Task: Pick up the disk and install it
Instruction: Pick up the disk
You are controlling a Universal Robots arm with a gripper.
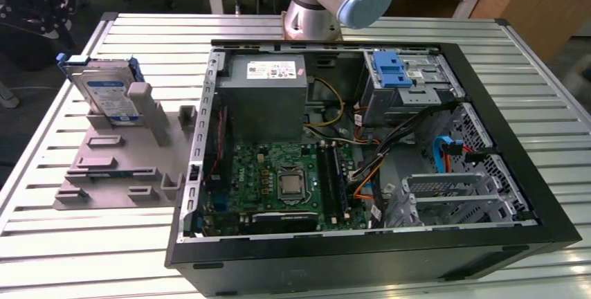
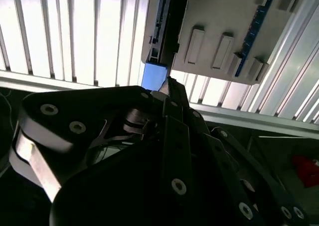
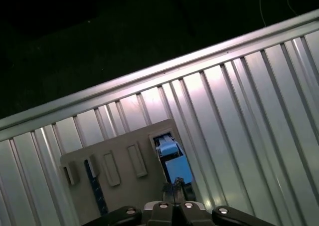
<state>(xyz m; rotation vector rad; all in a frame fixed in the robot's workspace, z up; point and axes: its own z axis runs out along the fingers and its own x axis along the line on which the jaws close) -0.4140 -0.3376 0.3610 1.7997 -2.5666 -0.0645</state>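
Disk, one silver-grey rectangular hard drive in a blue plastic frame, stands upright in one grey holder on the ribbed metal surface; one black claw hangs narrow, empty.

Colleague: What's the surface like from your end?
Me: Ribbed bare metal, bright and glossy. The holder plate on it looks like matt grey plastic.
Colleague: And the disk?
Me: I see smooth silver-grey metal, a smooth paper-looking label and 1 blue plastic frame. The computer case is matt black painted metal.
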